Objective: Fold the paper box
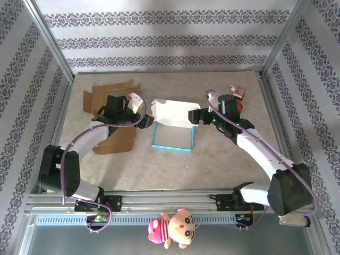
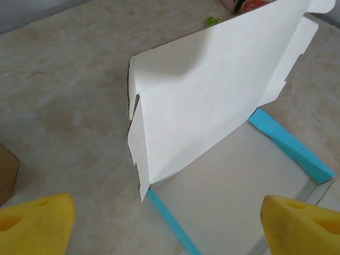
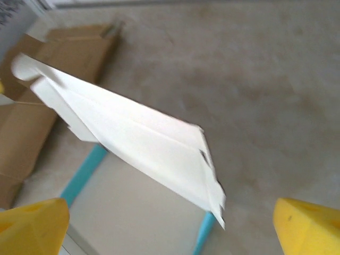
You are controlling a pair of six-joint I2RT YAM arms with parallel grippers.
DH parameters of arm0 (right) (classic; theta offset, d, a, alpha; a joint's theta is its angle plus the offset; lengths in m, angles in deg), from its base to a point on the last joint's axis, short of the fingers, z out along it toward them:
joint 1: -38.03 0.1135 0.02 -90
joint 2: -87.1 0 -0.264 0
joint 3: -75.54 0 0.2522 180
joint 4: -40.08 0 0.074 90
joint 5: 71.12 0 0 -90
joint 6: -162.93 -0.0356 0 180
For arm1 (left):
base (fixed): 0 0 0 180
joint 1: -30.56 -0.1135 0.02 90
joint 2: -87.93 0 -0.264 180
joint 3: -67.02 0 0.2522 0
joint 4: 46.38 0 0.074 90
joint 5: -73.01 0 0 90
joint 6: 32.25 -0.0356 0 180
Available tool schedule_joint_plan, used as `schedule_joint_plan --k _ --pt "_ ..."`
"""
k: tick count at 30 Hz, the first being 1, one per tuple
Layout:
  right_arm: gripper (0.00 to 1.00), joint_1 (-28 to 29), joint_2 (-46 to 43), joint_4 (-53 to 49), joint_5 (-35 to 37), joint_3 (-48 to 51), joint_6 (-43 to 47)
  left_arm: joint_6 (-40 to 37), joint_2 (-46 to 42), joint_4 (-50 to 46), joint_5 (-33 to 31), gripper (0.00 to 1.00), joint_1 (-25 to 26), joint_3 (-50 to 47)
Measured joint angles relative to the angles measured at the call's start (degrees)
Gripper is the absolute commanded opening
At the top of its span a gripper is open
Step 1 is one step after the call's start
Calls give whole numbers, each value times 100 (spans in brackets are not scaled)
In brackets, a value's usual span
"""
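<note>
Now: paper box (image 1: 171, 134) lid (image 1: 172, 112) stands up.
Pincers: left pincer (image 2: 169, 226), right pincer (image 3: 171, 228) wide, empty.
Next: push lid down.

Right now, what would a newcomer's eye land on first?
The white paper box with bright blue walls, mid-table, its lid standing up, flanked by both arms' open jaws. Next, the brown cardboard lying under the left arm, and a plush doll at the near rail.
</note>
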Motion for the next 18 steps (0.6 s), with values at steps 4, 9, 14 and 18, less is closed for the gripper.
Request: schedule_joint_plan --k 4,9,14,18 --pt "86 -22 468 2 -72 -2 66 -186 319 15 7 89 0 138" --pt "67 46 1121 -2 17 -87 398 -214 612 81 -107 87 0 256" --pt "55 107 1255 37 280 -232 787 -330 1047 46 -162 74 0 730" --pt "46 129 1250 90 431 -271 1040 -343 1449 -31 -136 62 0 1180"
